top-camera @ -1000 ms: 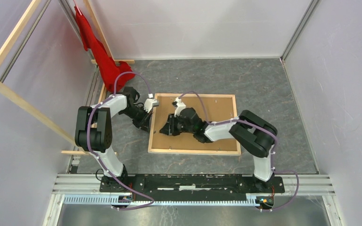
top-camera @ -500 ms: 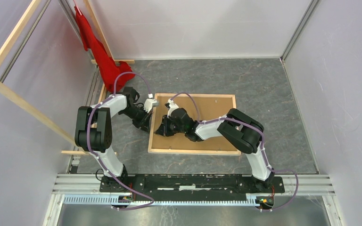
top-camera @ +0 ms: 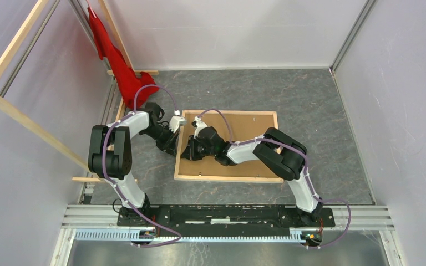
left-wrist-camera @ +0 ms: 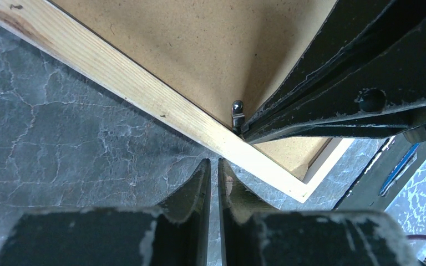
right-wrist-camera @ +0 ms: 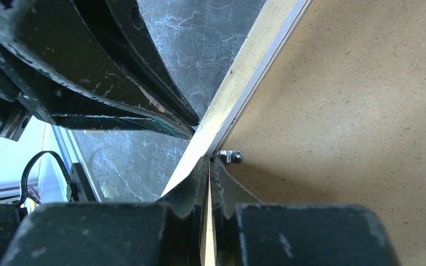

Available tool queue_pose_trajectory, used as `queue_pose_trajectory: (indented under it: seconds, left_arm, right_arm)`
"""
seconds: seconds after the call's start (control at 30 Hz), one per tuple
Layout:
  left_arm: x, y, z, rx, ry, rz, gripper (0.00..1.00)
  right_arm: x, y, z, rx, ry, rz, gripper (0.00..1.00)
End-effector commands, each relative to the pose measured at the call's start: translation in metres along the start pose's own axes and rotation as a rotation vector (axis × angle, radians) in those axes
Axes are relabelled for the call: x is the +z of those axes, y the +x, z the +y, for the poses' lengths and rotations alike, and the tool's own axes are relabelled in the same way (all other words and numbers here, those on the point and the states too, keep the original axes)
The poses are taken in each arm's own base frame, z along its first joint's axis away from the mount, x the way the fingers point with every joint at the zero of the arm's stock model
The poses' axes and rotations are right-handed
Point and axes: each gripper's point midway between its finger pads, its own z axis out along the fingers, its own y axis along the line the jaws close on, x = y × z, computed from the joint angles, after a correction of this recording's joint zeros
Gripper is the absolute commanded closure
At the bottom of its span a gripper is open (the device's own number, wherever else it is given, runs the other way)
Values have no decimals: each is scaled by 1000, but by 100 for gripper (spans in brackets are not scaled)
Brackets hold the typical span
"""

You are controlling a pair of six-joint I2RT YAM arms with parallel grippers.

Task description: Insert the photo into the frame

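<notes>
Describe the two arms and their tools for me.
Both the left arm and right arm have black joints, white link shells and purple cables looping along them. The left tool and right tool each have two tapered black fingers, scuffed whitish.

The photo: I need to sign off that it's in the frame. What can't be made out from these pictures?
- The photo: shown in no view; the backing board fills the frame.
- The metal tab: too small in the top view, under the right gripper.
- Most of the frame: cut off by the edges of both wrist views.
</notes>
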Motion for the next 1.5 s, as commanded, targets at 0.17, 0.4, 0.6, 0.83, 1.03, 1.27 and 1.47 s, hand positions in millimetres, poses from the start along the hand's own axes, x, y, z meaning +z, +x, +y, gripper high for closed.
queue_pose_trajectory:
  seconds: [0.17,0.4,0.6,0.83,1.03,1.27,1.47]
  left_arm:
    - [1,-10,-1,61,17,-36,84]
    - [2,-9,-2,61,17,-41,84]
    - [0,-8,-1,69,0,-35,84]
    - [-12,-4,-2,103,-40,-13,84]
    - [-13,6,-10,128,-47,9,83]
    - [5,20,-23,176,-61,68,83]
    - [16,25,-34,219,-61,105,83]
  right_arm:
    - [8,-7,-9,-23,49,-27,92]
    - [9,-12,-12,-46,63,-43,92]
    - [-12,-47,25,-76,-55,-105,76]
    - [-112,-114,9,-117,-17,-255,35]
    - [-222,-152,-119,-101,459,-387,3]
    - [-329,-153,-233,32,855,-527,2]
    - [-315,-147,-268,119,818,-487,2]
